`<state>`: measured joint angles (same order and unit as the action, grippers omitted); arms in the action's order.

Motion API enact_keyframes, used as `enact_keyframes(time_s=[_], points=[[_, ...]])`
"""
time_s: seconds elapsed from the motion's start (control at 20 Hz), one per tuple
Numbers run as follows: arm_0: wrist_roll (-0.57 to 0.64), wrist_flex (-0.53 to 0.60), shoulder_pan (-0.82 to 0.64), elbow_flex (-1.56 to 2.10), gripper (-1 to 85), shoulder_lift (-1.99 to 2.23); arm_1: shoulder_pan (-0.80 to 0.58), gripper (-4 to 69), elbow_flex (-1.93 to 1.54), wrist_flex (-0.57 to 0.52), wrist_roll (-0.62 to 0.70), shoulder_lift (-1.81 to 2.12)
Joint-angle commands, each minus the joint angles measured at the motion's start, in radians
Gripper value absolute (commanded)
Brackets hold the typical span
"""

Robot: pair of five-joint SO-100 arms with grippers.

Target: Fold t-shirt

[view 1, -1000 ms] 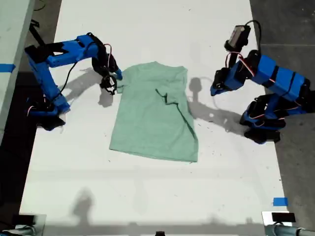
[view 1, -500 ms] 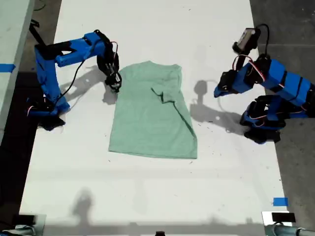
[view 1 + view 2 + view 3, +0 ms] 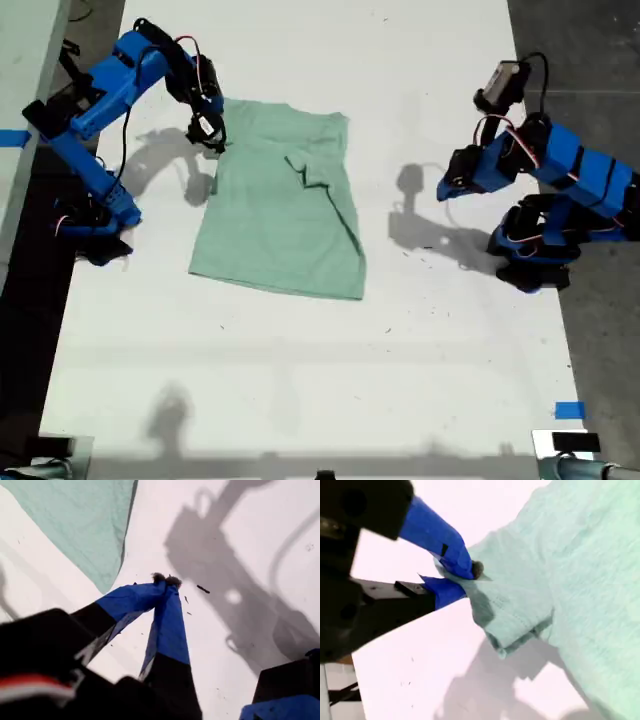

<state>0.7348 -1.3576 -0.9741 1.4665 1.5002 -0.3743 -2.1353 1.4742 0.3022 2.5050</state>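
My second pincer (image 3: 462,577) is clamped on the t-shirt (image 3: 280,205) at its sleeve edge, on the exterior view's left. My first pincer (image 3: 166,581) is pressed together and empty, hovering off the hem corner. One side looks folded in; the cross fold is left. The shirt lies mid-worktop (image 3: 300,400), long axis near-to-far, collar at the far end.

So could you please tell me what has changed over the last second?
My second gripper, shut on the t-shirt at its edge, pulled back towards the exterior view's upper left, dragging the whole shirt that way across the table. My first gripper lifted slightly and remains shut on nothing, clear of the shirt.
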Motion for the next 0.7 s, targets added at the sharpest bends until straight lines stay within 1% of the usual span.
enact_keyframes(time_s=[0.0, 0.05, 0.15, 0.4, 0.5, 0.65], points=[[-0.046, 0.089, 0.135, -0.025, 0.0, 0.035, 0.011, -0.7, 0.006, -0.026, -0.011, 0.028], [-0.061, 0.121, 0.176, -0.049, 0.0, 0.005, 0.011, -0.7, 0.006, -0.026, -0.014, 0.028], [-0.094, 0.147, 0.232, -0.14, 0.0, -0.095, 0.02, -0.7, 0.003, -0.026, -0.023, 0.028], [-0.13, 0.132, 0.288, -0.499, 0.0, -0.42, 0.049, -0.7, -0.011, -0.038, -0.048, 0.028], [-0.137, 0.089, 0.291, -0.65, 0.0, -0.546, 0.064, -0.7, -0.018, -0.041, -0.061, 0.028], [-0.14, 0.104, 0.31, -0.71, 0.0, -0.611, 0.077, -0.7, -0.031, -0.044, -0.075, 0.029]])
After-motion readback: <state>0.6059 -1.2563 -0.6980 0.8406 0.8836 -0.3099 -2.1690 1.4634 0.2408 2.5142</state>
